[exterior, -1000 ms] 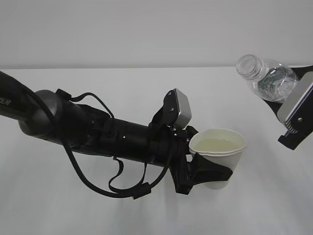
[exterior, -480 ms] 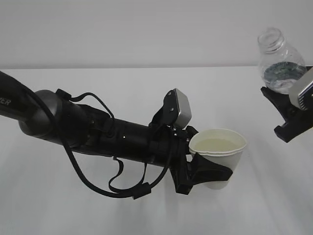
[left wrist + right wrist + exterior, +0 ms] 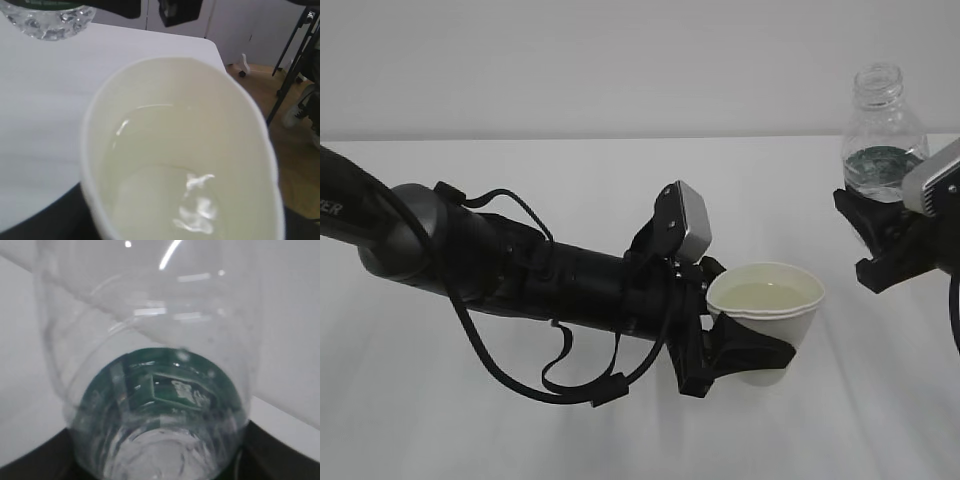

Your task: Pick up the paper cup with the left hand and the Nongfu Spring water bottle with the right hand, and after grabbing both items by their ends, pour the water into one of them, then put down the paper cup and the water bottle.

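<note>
The white paper cup (image 3: 767, 325) hangs above the table, upright, with my left gripper (image 3: 748, 352) shut round its lower wall. The water (image 3: 766, 295) fills it to a little below the rim. In the left wrist view the cup (image 3: 100, 165) fills the frame and the water (image 3: 165, 185) glints. The clear, uncapped Nongfu Spring water bottle (image 3: 883, 130) stands upright at the far right, up in the air. My right gripper (image 3: 882, 225) is shut on its base. In the right wrist view the bottle (image 3: 150, 330) shows its green label (image 3: 165, 385), with dark fingers (image 3: 35, 465) beside it.
The white table (image 3: 520, 440) runs to a pale wall behind. The left arm with its loose cables (image 3: 520, 270) lies across the left half. In the left wrist view the table's edge (image 3: 220, 50) gives way to floor with black stand legs (image 3: 295, 55).
The bottle has swung from tilted, mouth to the left, to upright, and the right gripper has moved down and a little left. The left arm and cup have not moved.
</note>
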